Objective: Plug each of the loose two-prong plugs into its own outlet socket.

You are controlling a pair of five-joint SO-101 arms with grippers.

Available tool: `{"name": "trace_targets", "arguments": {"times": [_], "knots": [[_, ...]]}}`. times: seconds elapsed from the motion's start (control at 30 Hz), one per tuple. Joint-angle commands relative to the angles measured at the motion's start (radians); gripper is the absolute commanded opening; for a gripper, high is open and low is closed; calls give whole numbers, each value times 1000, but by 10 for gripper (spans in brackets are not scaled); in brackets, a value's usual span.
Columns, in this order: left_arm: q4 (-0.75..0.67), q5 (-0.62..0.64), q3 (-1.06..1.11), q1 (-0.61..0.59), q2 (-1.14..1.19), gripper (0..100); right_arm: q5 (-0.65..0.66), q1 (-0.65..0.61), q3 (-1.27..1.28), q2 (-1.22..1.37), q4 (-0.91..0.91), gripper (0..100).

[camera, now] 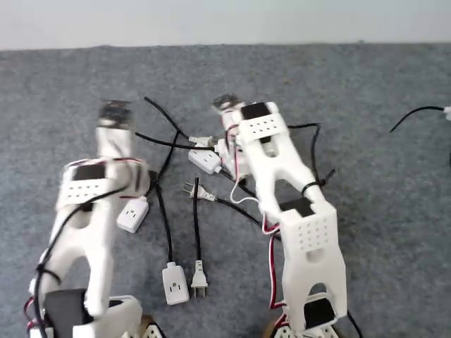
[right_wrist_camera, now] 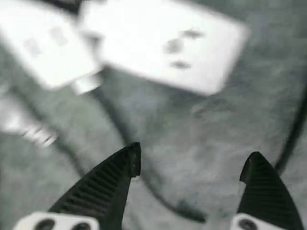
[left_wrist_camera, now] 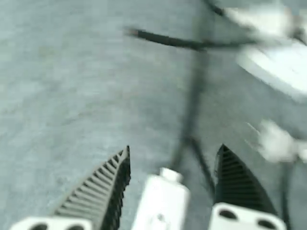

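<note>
Several white sockets and two-prong plugs on black cords lie on the grey carpet [camera: 366, 141]. One socket [camera: 204, 160] lies by the right arm; my right gripper [right_wrist_camera: 194, 151] hovers open just short of that socket [right_wrist_camera: 168, 43], with a second white socket [right_wrist_camera: 43, 43] beside it. A socket [camera: 132, 215] lies against the left arm. My left gripper [left_wrist_camera: 175, 147] is open, with a white socket [left_wrist_camera: 160, 201] low between its jaws and its cord [left_wrist_camera: 192, 96] running away. Two loose plugs [camera: 199, 278] [camera: 197, 192] and another socket [camera: 175, 283] lie between the arms.
Black cords [camera: 165, 148] cross the carpet between the two arms. A further cord [camera: 416, 113] enters at the far right edge. A pale wall [camera: 225, 21] borders the carpet at the back.
</note>
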Motion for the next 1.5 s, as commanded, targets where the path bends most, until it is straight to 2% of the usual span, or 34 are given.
{"name": "trace_targets", "arguments": {"times": [0.0,0.13,0.3,0.33,0.4,0.47,0.53,0.63,0.9,1.47], "knots": [[-147,207,25,-152,-44,280,23,-47,-15,-153,87,325],[-232,230,67,-213,-44,280,64,-96,-15,-289,113,325],[-245,239,73,-219,-44,281,411,-193,9,-340,203,325],[-253,239,71,-219,-44,281,434,-203,12,-334,237,325],[-284,239,76,-221,-40,281,292,-220,12,-325,271,325],[-288,239,76,-221,-40,281,9,-219,12,-326,272,325],[-288,239,76,-221,-43,281,-204,-226,14,-335,272,325],[-288,239,76,-221,-41,281,-351,-269,14,-346,271,325],[-288,245,73,-267,-41,281,-545,-473,216,-346,269,325],[-339,272,73,-267,-35,281,-522,-499,318,-321,263,325]]}}
